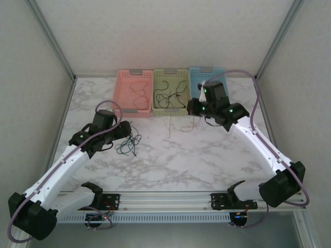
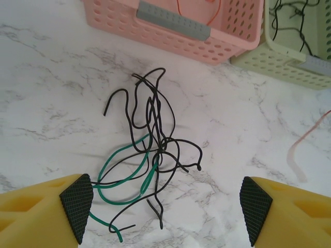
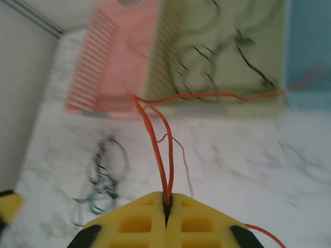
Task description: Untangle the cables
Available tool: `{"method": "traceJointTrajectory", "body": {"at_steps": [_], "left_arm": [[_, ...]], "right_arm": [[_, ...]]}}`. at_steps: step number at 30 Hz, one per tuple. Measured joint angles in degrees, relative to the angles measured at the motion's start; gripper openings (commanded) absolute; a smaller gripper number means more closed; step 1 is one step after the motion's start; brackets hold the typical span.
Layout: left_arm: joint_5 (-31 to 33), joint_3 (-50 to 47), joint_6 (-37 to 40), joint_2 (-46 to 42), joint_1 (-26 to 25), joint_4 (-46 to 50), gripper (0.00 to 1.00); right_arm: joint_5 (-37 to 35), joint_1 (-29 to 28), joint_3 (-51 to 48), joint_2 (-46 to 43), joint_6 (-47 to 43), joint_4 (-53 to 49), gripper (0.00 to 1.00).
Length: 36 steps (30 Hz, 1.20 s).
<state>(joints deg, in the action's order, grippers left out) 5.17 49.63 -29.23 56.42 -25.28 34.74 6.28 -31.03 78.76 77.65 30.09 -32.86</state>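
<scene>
A tangle of black and green cables (image 2: pixel 150 155) lies on the marble table, in front of the pink basket (image 2: pixel 170 20). My left gripper (image 2: pixel 166 209) hovers over its near end, open, with the left pad (image 2: pixel 77 206) above a green strand and nothing held. In the top view the left gripper (image 1: pixel 126 130) sits just above that tangle (image 1: pixel 128 144). My right gripper (image 3: pixel 166 204) is shut on two red-orange cable strands (image 3: pixel 155 139) that rise from its tips toward the baskets. In the top view the right gripper (image 1: pixel 194 107) is in front of the blue basket (image 1: pixel 207 76).
Three baskets stand along the back: pink (image 1: pixel 134 93) with a red cable inside, yellow-green (image 1: pixel 170 92) with several black cables, blue at the right. A pale red cable (image 1: pixel 169 126) lies on the table before the green basket. Walls close in on both sides.
</scene>
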Motion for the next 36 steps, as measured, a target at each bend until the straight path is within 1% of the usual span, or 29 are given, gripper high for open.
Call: {"method": "traceJointTrajectory", "body": {"at_steps": [2, 5, 15, 19, 24, 25, 27, 28, 30, 32, 36], "left_arm": [[0.74, 0.02, -0.28, -1.53, 0.00, 0.42, 0.79], [1.79, 0.04, -0.52, -3.58, 0.00, 1.57, 0.79], [3.54, 0.09, -0.57, -5.79, 0.00, 4.37, 0.80], [3.72, 0.09, -0.59, -6.34, 0.00, 4.98, 0.80], [3.72, 0.17, -0.59, -6.95, 0.00, 5.73, 0.80], [3.74, 0.20, -0.57, -7.02, 0.00, 5.88, 0.80], [3.72, 0.20, -0.59, -7.10, 0.00, 6.05, 0.80], [3.72, 0.20, -0.59, -7.13, 0.00, 6.10, 0.80], [3.72, 0.20, -0.59, -7.17, 0.00, 6.12, 0.80], [3.72, 0.20, -0.59, -7.15, 0.00, 6.14, 0.80], [3.72, 0.20, -0.59, -7.15, 0.00, 6.14, 0.80]], "right_arm": [[0.46, -0.72, 5.90, 3.19, 0.00, 1.36, 0.00], [1.14, -1.42, 15.72, 11.15, 0.00, 3.65, 0.00], [1.46, -3.80, 50.10, 42.07, 1.29, 4.46, 0.00], [2.03, -4.17, 61.35, 52.83, 2.97, 4.70, 0.00], [4.94, -4.28, 75.06, 67.84, 7.04, 5.92, 0.00], [5.42, -4.28, 76.39, 69.88, 7.72, 6.25, 0.06], [6.23, -4.39, 77.31, 73.53, 8.94, 6.71, 0.33], [6.60, -4.46, 77.31, 74.60, 8.98, 6.60, 0.41], [7.02, -4.83, 77.31, 76.83, 8.22, 6.01, 0.53], [6.82, -5.49, 77.31, 77.66, 6.32, 4.70, 0.57], [6.82, -7.28, 77.37, 77.37, 2.16, 2.71, 0.58]]}}
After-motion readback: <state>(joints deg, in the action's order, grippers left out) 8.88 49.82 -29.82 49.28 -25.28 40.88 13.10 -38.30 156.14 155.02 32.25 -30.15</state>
